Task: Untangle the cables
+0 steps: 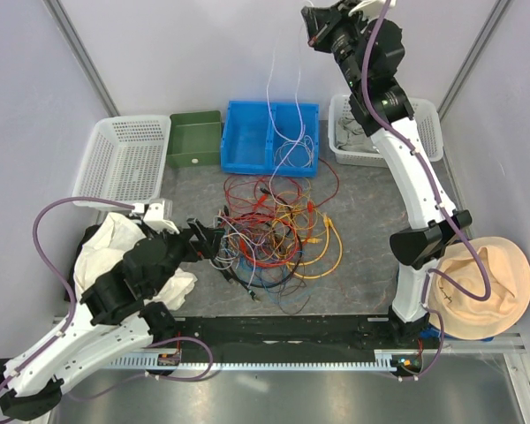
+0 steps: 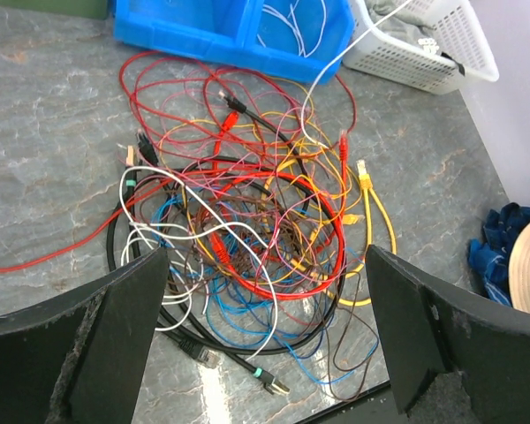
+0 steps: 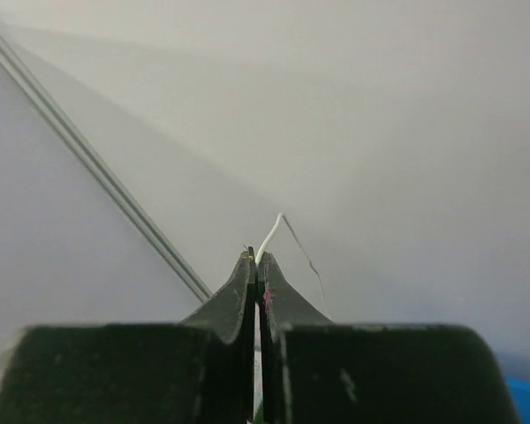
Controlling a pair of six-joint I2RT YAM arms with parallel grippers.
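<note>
Scanning from the left: a white mesh basket (image 1: 124, 159) sits at the far-left corner of the table (image 1: 371, 212), with a crumpled white cloth (image 1: 110, 243) nearer the arm bases, partly under the left arm. The left gripper (image 2: 267, 256) is well above the near-left edge of the tangle, its fingers (image 2: 132, 327) spread wide apart and holding nothing; they touch no strand.

Along the back edge stand a green bin (image 1: 194, 139) and, beside it, a blue bin (image 1: 247, 141) with loose white loops inside.

The cables (image 1: 274, 234) lie in one knotted heap at mid-table, in front of the blue bin. Red, orange, yellow, white, blue and black strands cross each other, and a yellow plug lies at the right edge.

The right gripper (image 3: 257, 265) is raised high above the back of the table, fingers pressed together on a thin white wire (image 3: 269, 234). White strands hang down from it over the blue bin, and in the left wrist view one reaches the heap's far side.

Further right are a second white basket (image 1: 428, 124) with grey contents and a tan hat (image 1: 481, 287) near the right arm's base.
</note>
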